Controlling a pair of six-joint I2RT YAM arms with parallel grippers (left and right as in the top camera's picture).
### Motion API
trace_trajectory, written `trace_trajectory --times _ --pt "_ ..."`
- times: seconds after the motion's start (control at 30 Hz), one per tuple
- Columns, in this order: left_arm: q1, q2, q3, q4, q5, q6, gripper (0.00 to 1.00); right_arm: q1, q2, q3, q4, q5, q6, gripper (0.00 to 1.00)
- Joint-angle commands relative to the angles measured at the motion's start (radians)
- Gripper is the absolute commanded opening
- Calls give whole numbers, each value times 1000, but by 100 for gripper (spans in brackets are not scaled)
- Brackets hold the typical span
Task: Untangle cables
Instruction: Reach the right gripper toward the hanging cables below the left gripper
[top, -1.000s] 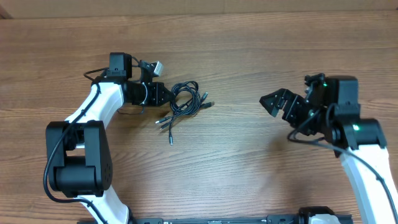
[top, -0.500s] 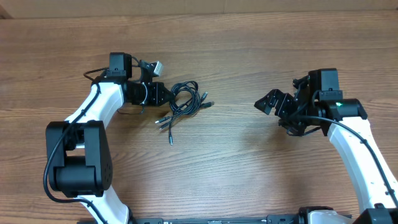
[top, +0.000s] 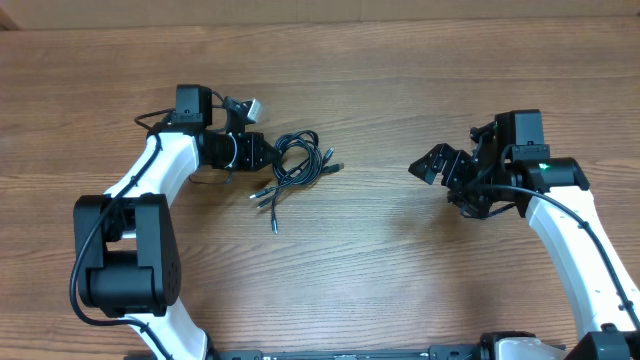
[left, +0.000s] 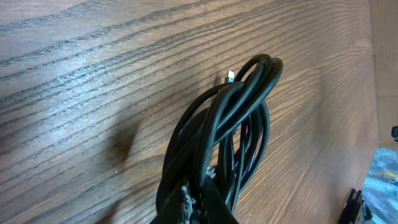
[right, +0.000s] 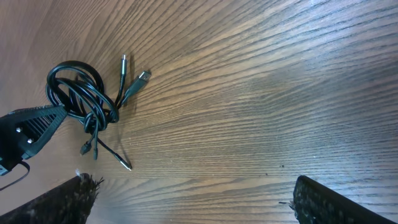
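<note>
Now right end effector (top: 432, 164) (wide open, empty) has edged toward cables (top: 300, 162) well ahead of it, left end effector (top: 270, 152) clamped on them; pull-apart pending.

No text, label or number can be read — anywhere on the scene.

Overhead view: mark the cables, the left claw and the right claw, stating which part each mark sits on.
cables (top: 300, 160), overhead view, middle of the bunched loops.
left claw (top: 269, 153), overhead view, its tip, shut on the cables.
right claw (top: 428, 165), overhead view, gap between its open fingertips.
</note>
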Motion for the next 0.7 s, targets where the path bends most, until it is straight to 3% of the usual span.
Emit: trace_trajectory --times 0.0,0.13,0.27,0.47,0.6,0.63,0.67 --pt "-13 -10 24 -1 69 46 4 -5 2 19 2 -5 -5 100" --pt "-13 -10 24 -20 245 216 4 -5 2 19 2 -5 -5 100" --pt "-13 -10 24 -24 341 287 4 -5 2 19 2 -5 -5 100" --pt "-13 -10 24 -24 386 313 4 -5 2 19 76 30 -4 100" --pt "-13 -10 24 -24 388 307 4 -2 4 19 152 -180 58 100" --pt "-13 -10 24 -23 389 304 4 4 5 19 171 -229 60 97" --pt "-13 -10 24 -23 395 304 4 14 5 19 189 -267 60 70"
